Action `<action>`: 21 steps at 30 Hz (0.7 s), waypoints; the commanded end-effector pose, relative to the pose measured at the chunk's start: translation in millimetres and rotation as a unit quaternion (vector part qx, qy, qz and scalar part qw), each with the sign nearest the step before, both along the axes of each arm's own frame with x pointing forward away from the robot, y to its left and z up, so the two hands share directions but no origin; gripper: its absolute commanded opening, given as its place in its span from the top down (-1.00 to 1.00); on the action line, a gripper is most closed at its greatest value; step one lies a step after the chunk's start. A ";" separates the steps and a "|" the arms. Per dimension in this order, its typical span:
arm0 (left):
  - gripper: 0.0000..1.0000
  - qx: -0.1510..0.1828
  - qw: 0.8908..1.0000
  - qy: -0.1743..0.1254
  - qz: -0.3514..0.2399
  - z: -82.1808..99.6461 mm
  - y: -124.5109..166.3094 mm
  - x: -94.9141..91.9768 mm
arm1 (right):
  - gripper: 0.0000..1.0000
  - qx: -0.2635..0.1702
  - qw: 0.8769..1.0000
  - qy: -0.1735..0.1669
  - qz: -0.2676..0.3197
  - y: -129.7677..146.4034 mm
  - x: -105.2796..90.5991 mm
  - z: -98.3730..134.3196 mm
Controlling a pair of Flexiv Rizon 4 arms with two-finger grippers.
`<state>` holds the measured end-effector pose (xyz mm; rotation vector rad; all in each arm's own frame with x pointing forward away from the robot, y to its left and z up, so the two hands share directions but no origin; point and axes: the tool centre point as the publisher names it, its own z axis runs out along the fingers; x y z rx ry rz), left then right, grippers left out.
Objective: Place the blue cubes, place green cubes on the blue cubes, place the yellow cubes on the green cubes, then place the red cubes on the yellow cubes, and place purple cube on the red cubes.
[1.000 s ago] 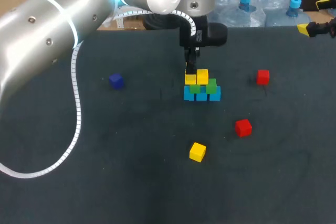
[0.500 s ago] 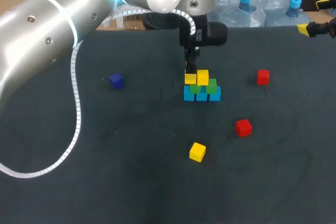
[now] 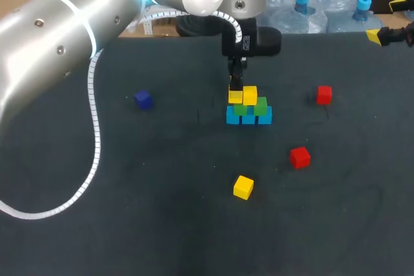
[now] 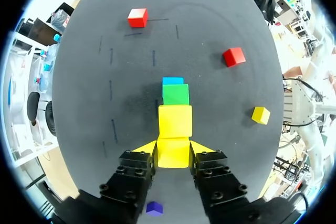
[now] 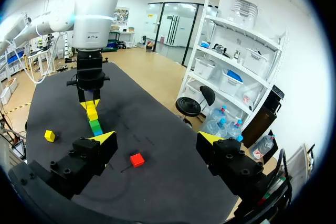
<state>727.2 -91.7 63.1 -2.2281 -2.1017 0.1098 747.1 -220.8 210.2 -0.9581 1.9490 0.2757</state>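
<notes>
Clamping a yellow cube (image 4: 173, 153), one of three, the left pincer (image 4: 174, 148) sits over the stack (image 3: 250, 115); right pincer (image 5: 156, 139) gapes empty.

A dark charcoal table (image 3: 129, 224) with a matte, cloth-like surface fills the scene. Faint short dashes (image 4: 111, 88) and thin lines mark it ahead of the left gripper (image 4: 173, 148). Light falls evenly.

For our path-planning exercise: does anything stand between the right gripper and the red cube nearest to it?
Nothing visible does. Only bare table lies between the right gripper and that red cube; the second red cube sits farther off.
</notes>
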 end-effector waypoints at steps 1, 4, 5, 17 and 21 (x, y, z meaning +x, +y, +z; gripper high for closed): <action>1.00 0.000 1.000 0.002 0.000 -0.4 -0.8 1.8 | -1.00 0.000 1.000 0.000 0.000 0.2 0.0 -0.2; 1.00 0.000 1.000 0.002 0.000 -0.7 -1.2 1.7 | -1.00 0.000 1.000 0.000 0.000 0.2 0.0 -0.2; 1.00 0.001 1.000 0.002 -0.001 -0.8 -1.4 1.5 | -1.00 0.000 1.000 0.000 0.000 0.2 0.0 -0.2; 1.00 0.001 1.000 0.005 0.002 -3.3 -1.5 0.1 | -1.00 0.000 1.000 0.000 0.000 0.2 0.0 -0.2; 1.00 0.001 1.000 0.006 0.003 -4.3 -1.3 0.0 | -1.00 0.000 1.000 0.000 0.000 0.2 0.0 -0.2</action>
